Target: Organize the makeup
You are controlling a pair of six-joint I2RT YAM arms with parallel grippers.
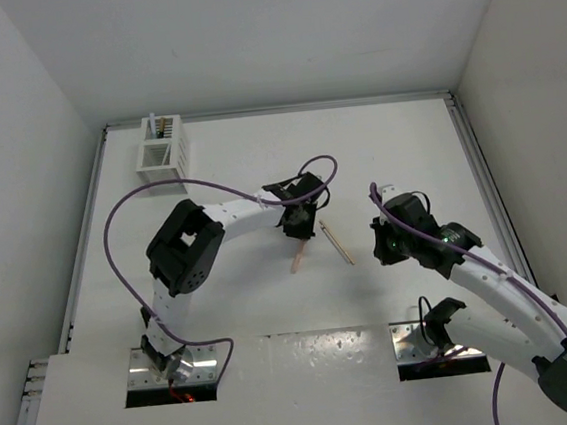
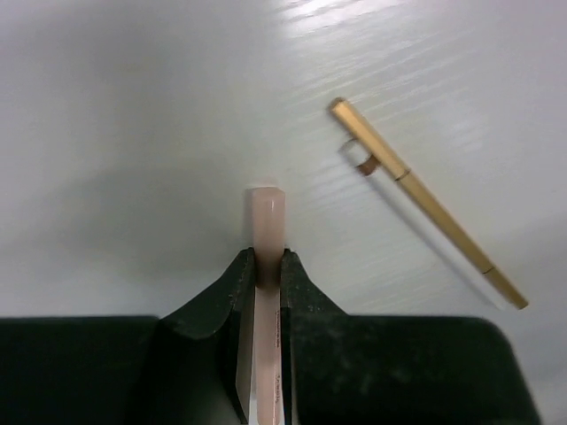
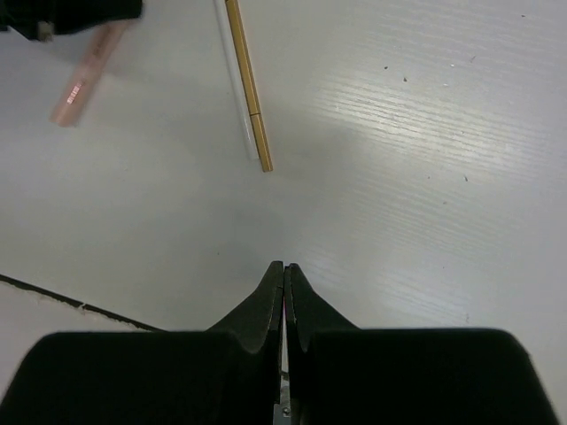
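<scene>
My left gripper (image 2: 267,258) is shut on a salmon pink makeup stick (image 2: 267,221), which pokes out past the fingertips. In the top view the left gripper (image 1: 299,233) holds the pink stick (image 1: 299,257) at the table's middle. A tan-gold makeup stick (image 2: 425,201) lies on the table just right of it, also in the top view (image 1: 336,243) and the right wrist view (image 3: 247,84). My right gripper (image 3: 284,268) is shut and empty; in the top view the right gripper (image 1: 379,243) is right of the gold stick. The pink stick shows at upper left in the right wrist view (image 3: 84,80).
A white slatted square box (image 1: 162,146) stands at the back left with several sticks upright in it. Raised rails run along the table's left (image 1: 84,252) and right (image 1: 484,183) edges. Purple cables loop over both arms.
</scene>
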